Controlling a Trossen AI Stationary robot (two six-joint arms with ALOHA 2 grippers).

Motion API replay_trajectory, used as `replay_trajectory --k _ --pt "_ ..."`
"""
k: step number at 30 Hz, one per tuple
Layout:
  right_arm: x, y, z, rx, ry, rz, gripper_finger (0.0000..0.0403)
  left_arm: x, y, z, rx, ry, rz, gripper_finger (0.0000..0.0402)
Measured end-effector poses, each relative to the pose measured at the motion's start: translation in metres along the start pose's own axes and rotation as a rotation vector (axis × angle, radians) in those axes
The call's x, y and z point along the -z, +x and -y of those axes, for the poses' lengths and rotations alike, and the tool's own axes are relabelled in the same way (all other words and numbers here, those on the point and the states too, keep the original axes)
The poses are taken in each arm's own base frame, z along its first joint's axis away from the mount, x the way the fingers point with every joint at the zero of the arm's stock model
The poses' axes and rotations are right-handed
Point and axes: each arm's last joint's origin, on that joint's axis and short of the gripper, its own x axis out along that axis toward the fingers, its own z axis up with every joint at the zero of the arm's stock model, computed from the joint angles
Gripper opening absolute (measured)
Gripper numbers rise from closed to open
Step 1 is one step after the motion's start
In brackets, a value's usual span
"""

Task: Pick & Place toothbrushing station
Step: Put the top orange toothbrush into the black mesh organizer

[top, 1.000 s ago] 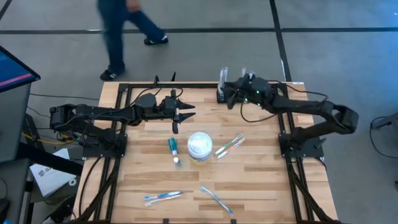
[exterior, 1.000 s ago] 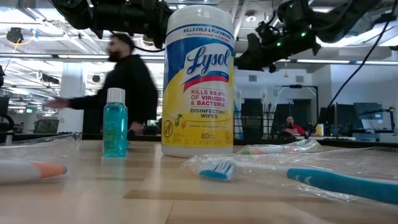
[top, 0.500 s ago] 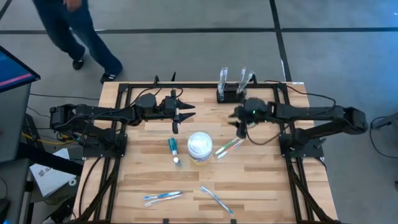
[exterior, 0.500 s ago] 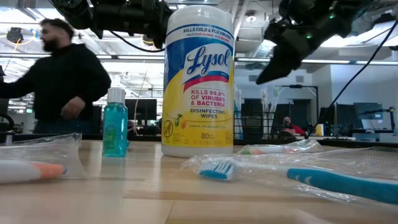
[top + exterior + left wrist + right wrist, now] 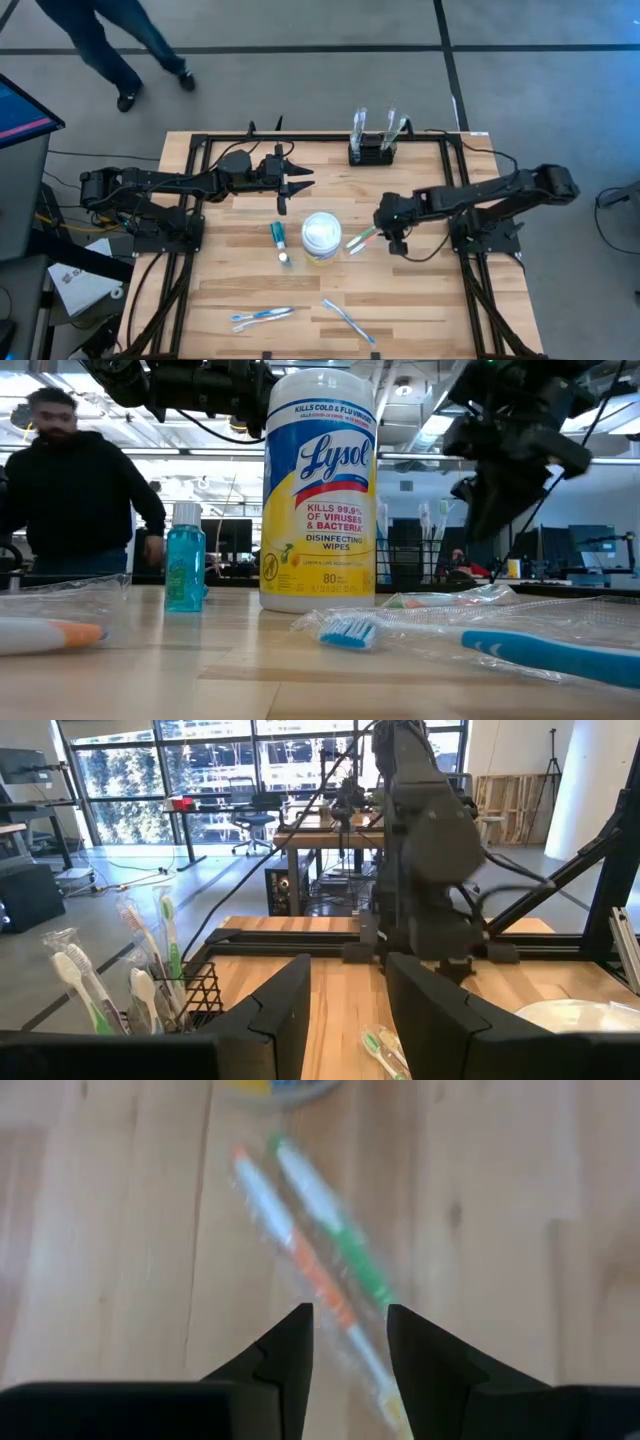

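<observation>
Right gripper point(image 5: 388, 222) sits over the table point(image 5: 420, 300) at about 3 o'clock from the white wipes tub point(image 5: 321, 236), just above the wrapped toothbrush pair point(image 5: 368, 236). In the right wrist view its two dark fingers point(image 5: 285, 1355) stand apart with a gap between them, nothing clamped; the orange and green brushes point(image 5: 320, 1250) lie on the wood straight ahead of that gap. Contact with the wrapper: can't tell, the view is blurred there.

Left gripper point(image 5: 287, 187) hangs near 11 o'clock from the tub, fingers point(image 5: 280, 1010) parted, empty, arm stretched in from the 9 o'clock edge.

Toothbrushing station point(image 5: 372, 151): black slotted rack at the 12 o'clock edge of the table, upright, against the black frame rail, several brushes standing in it. Well apart from both grippers. The left wrist view shows it too point(image 5: 185, 1000), with white and green brushes sticking up out of the mesh.

Other items: teal bottle point(image 5: 280, 240) standing at 9 o'clock of the tub, just beside it; one wrapped blue brush point(image 5: 262, 316) near the 7 o'clock corner; another point(image 5: 347, 320) at 6 o'clock. In the low view the tub point(image 5: 320, 490) stands upright mid-frame, bottle point(image 5: 185, 560) upright-looking beside it.

A person point(image 5: 100, 40) is on the floor beyond the table at 11 o'clock.
</observation>
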Motion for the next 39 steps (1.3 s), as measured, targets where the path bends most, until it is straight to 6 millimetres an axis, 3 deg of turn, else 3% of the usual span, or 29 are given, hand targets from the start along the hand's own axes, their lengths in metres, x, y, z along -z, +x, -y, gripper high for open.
replay_trajectory --k 12,24,31,39 --pt "0.008 0.031 -0.009 -0.007 -0.078 -0.158 0.0123 0.000 0.000 0.000 0.000 0.000 0.000 0.0127" --pt "0.009 0.035 -0.008 0.026 -0.137 -0.175 0.0123 0.000 0.000 0.000 0.000 0.000 0.000 0.0127" --pt "0.013 0.054 -0.007 0.022 -0.169 -0.248 0.0122 0.000 0.000 0.000 0.000 0.000 0.000 0.0127" --pt "0.002 0.055 -0.008 0.051 -0.189 -0.288 0.0122 0.000 0.000 0.000 0.000 0.001 0.001 0.0127"
